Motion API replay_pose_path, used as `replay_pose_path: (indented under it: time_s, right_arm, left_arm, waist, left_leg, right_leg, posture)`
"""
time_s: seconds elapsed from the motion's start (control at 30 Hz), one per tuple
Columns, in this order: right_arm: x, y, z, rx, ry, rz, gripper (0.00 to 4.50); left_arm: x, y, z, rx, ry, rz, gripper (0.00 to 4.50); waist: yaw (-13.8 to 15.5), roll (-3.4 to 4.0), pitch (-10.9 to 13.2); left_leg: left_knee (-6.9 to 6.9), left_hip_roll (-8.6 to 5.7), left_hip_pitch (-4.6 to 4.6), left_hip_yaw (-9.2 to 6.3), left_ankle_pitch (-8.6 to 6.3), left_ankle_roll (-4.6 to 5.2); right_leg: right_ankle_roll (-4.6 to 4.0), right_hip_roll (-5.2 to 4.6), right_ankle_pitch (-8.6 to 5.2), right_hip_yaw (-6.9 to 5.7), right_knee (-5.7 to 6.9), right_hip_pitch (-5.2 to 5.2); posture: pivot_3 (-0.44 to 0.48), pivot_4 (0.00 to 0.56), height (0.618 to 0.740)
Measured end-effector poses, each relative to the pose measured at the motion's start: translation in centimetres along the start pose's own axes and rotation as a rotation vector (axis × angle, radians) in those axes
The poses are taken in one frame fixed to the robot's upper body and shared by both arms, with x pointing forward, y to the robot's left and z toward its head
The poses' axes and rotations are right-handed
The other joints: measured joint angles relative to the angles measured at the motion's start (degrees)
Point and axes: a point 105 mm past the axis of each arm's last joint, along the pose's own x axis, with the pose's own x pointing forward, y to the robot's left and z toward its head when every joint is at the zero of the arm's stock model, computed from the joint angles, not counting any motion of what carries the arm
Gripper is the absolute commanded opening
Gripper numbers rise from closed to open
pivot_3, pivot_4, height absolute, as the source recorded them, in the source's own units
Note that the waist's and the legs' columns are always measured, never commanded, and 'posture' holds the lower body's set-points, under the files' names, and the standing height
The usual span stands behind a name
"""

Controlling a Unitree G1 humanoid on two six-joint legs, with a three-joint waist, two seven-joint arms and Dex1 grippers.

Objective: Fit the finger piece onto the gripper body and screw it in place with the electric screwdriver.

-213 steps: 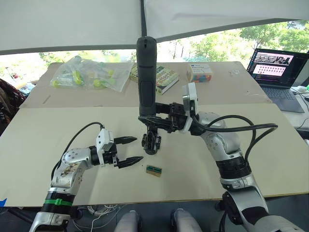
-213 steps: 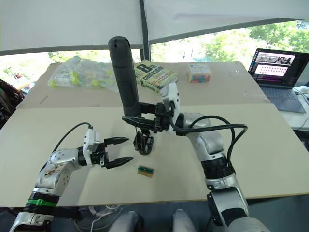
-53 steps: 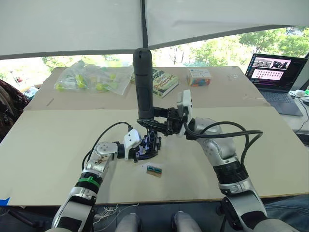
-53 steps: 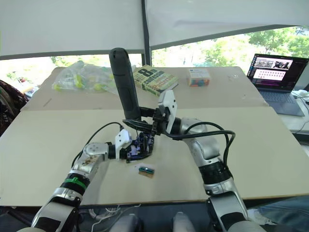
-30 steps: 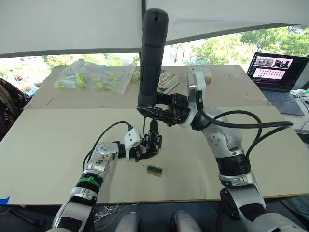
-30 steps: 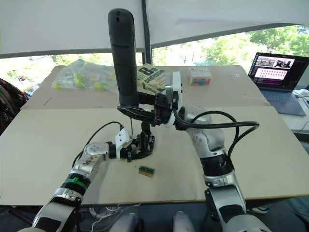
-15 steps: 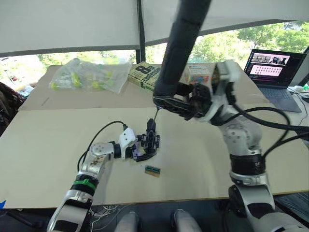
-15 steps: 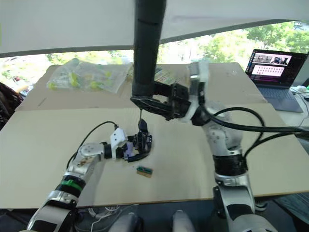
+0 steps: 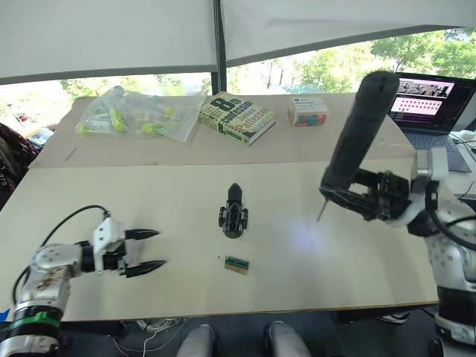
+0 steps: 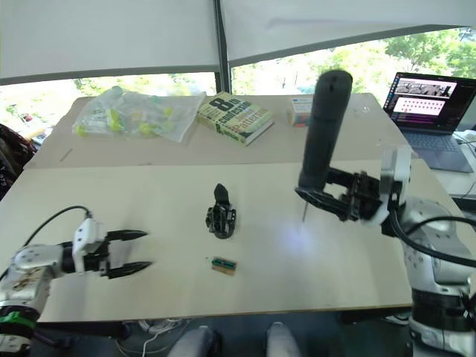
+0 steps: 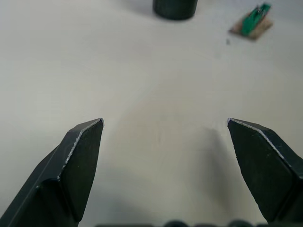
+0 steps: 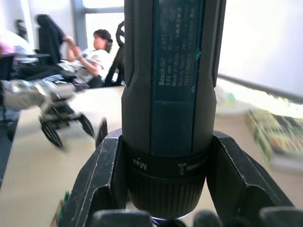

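The gripper body (image 9: 233, 221) sits alone at the table's middle, with the tapered finger piece (image 9: 234, 193) rising from its far end. My left gripper (image 9: 161, 248) hangs open and empty over the table's left front, well left of the body. From the left wrist, its two black fingers (image 11: 80, 161) stand wide apart, with the gripper body (image 11: 175, 7) beyond them. My right gripper (image 9: 349, 195) is shut on the electric screwdriver (image 9: 361, 126), held tilted above the table's right side, bit (image 9: 320, 212) pointing down. The screwdriver (image 12: 173, 71) sits clamped between both fingers (image 12: 102, 179).
A small green-topped block (image 9: 237, 264) lies just in front of the gripper body. Along the back stand a bag of green items (image 9: 137, 115), a book (image 9: 236, 117) and a small box (image 9: 307, 111). A laptop (image 9: 435, 93) sits at the far right. A person (image 12: 94, 52) sits in the background.
My left gripper has let go of the gripper body, opened, and drawn back to the left. My right arm has swung the screwdriver away to the right. The body stays at the middle.
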Motion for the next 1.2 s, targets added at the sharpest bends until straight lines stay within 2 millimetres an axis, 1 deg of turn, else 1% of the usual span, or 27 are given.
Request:
replay_pose_path:
  time_s: [0.03, 0.17, 0.23, 0.33, 0.4, 0.47, 0.53, 0.63, 0.73, 0.87, 1.03, 1.2]
  right_arm:
    - [-0.1, 0.0, -0.1, -0.005, 0.004, -0.004, 1.91]
    - [0.3, 0.2, 0.4, -0.038, -0.015, -0.015, 1.91]
    - [1.2, 0.9, 1.0, -0.056, -0.048, 0.009, 1.91]
    - [3.4, 2.7, 2.1, -0.073, -0.111, 0.102, 1.91]
    - [4.7, 3.9, 2.5, -0.08, -0.142, 0.158, 1.91]
    - [6.1, 5.4, 2.4, -0.057, -0.17, 0.218, 1.91]
    - [7.1, 6.5, 2.1, -0.026, -0.189, 0.261, 1.91]
    - [8.5, 7.3, 2.0, 0.005, -0.219, 0.294, 1.91]
    - [9.3, 7.7, 1.7, 0.023, -0.222, 0.32, 1.91]
    - [9.8, 7.7, 0.6, 0.051, -0.201, 0.318, 1.91]
    - [10.2, 8.0, -0.4, 0.075, -0.178, 0.336, 1.91]
    - [10.5, 8.1, -0.9, 0.087, -0.163, 0.338, 1.91]
  left_arm:
    - [-0.1, -0.1, 0.0, 0.0, -0.006, -0.004, 4.41]
    - [0.6, -0.7, 0.8, 0.013, -0.049, -0.029, 4.41]
    - [1.5, -1.2, 2.2, 0.035, -0.094, -0.054, 4.41]
    - [3.0, -2.3, 4.1, 0.073, -0.143, -0.121, 4.41]
    - [4.1, -3.2, 4.9, 0.084, -0.161, -0.161, 4.41]
    - [5.5, -4.3, 5.4, 0.086, -0.175, -0.21, 4.41]
    - [6.3, -5.0, 5.4, 0.087, -0.17, -0.243, 4.41]
    - [7.5, -5.4, 5.2, 0.088, -0.163, -0.247, 4.41]
    - [8.5, -5.7, 5.0, 0.092, -0.152, -0.255, 4.41]
    - [9.1, -6.1, 4.7, 0.092, -0.142, -0.262, 4.41]
    - [10.2, -7.5, 3.7, 0.075, -0.13, -0.29, 4.41]
    - [10.4, -7.2, 2.9, 0.067, -0.112, -0.265, 4.41]
  waist:
    - [0.0, 0.05, 0.0]
    - [0.1, -0.01, 0.1]
    - [0.2, -0.02, 0.1]
    - [0.0, -0.02, 0.1]
    - [0.0, -0.02, 0.1]
    - [0.1, -0.03, 0.1]
    - [0.1, -0.04, 0.1]
    - [0.1, -0.04, 0.1]
    - [0.1, -0.07, 0.1]
    - [0.1, -0.07, 0.1]
    - [0.1, -0.07, 0.1]
    - [0.1, -0.07, 0.1]
  left_leg:
    - [0.0, -0.03, 0.01, 0.06, 0.0, 0.01]
    - [0.01, -0.03, 0.04, 0.08, 0.03, 0.05]
    - [0.01, -0.02, 0.01, 0.07, 0.03, 0.04]
    - [0.01, 0.0, 0.0, 0.07, 0.03, 0.04]
    - [0.01, -0.01, 0.01, 0.08, 0.03, 0.04]
    - [0.02, -0.02, 0.03, 0.07, 0.03, 0.04]
    - [0.02, -0.02, 0.03, 0.08, 0.03, 0.04]
    - [0.05, -0.02, 0.05, 0.08, 0.03, 0.04]
    - [0.06, -0.01, 0.05, 0.07, 0.03, 0.04]
    - [0.06, -0.02, 0.06, 0.07, 0.03, 0.04]
    - [0.07, 0.01, 0.09, 0.07, 0.04, 0.04]
    - [0.09, 0.03, 0.13, 0.06, 0.04, 0.04]
  right_leg:
    - [0.05, -0.16, 0.03, 0.02, 0.0, 0.0]
    - [0.09, -0.17, 0.05, -0.02, 0.01, 0.05]
    - [0.09, -0.05, 0.05, -0.03, 0.02, 0.01]
    - [0.1, 0.09, 0.04, -0.01, 0.01, 0.01]
    - [0.1, 0.11, 0.04, -0.01, 0.02, 0.02]
    - [0.1, 0.15, 0.04, -0.02, 0.03, 0.05]
    - [0.1, 0.2, 0.04, -0.02, 0.03, 0.05]
    - [0.09, 0.24, 0.04, -0.02, 0.05, 0.06]
    - [0.09, 0.28, 0.04, -0.03, 0.06, 0.06]
    - [0.09, 0.28, 0.04, -0.02, 0.07, 0.07]
    - [0.08, 0.32, 0.04, -0.01, 0.11, 0.08]
    - [0.07, 0.37, 0.05, 0.0, 0.13, 0.11]
  posture:
    - [0.0, 0.15, 0.74]
    - [0.0, 0.15, 0.74]
    - [0.0, 0.15, 0.74]
    - [0.0, 0.15, 0.74]
    - [0.0, 0.15, 0.74]
    - [0.0, 0.15, 0.74]
    - [0.0, 0.15, 0.74]
    - [0.0, 0.15, 0.74]
    - [0.0, 0.15, 0.74]
    - [0.0, 0.15, 0.74]
    - [0.0, 0.15, 0.74]
    - [0.0, 0.15, 0.74]
